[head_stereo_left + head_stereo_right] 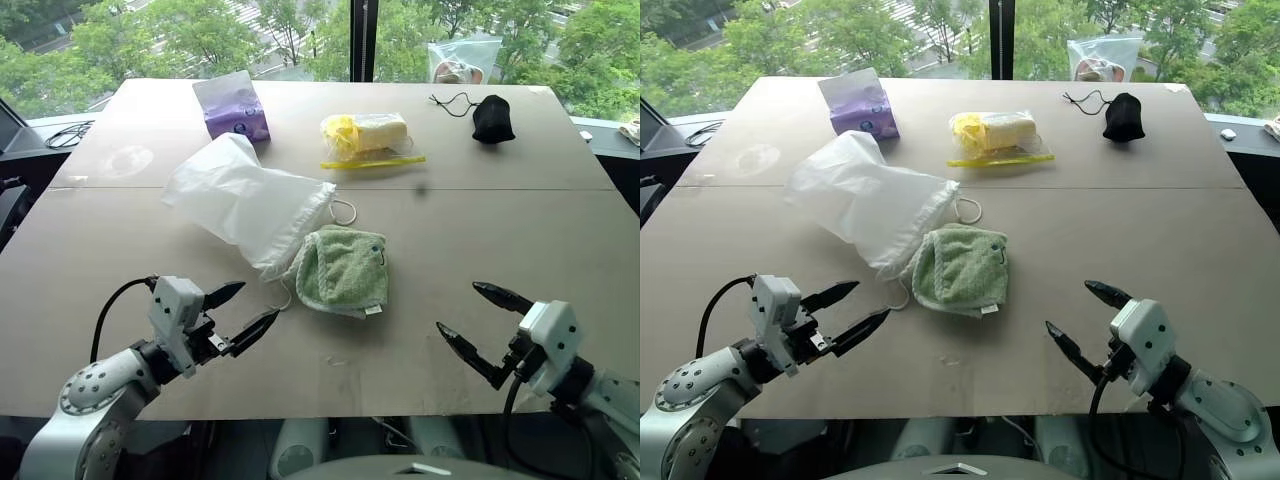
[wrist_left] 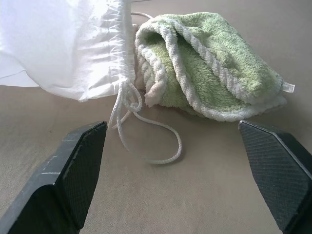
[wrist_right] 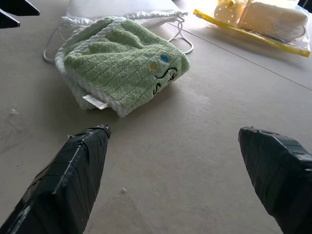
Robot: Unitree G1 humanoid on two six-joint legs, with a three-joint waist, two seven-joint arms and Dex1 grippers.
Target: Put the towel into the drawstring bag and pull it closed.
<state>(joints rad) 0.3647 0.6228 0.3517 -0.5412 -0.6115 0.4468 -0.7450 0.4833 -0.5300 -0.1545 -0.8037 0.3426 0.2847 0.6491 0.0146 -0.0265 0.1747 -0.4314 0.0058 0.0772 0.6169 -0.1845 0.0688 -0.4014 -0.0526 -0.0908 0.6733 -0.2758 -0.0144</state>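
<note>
I had both arms hovering low over the near edge of the table [image 1: 560,230], nothing picked up. The left gripper [image 1: 245,312] had its fingers spread wide and aimed toward the towel [image 1: 343,268], and the right gripper [image 1: 482,322] was spread just as wide, empty, facing the towel from the other side.

The towel lay folded in the middle of the table, touching the gathered mouth of the drawstring bag [image 1: 245,198], which lay flat on its side stretching away toward the purple packet [image 1: 232,107]. One cord loop [image 2: 146,131] trailed on the table between my left fingers and the towel.

My worry was the mouth: it looked cinched (I couldn't see any real opening), so pushing the towel at it would likely just shove the thin bag across the table. Snagging that loose cord with the left fingers could tighten it further. The towel could also unfold if pinched by one layer.
</note>
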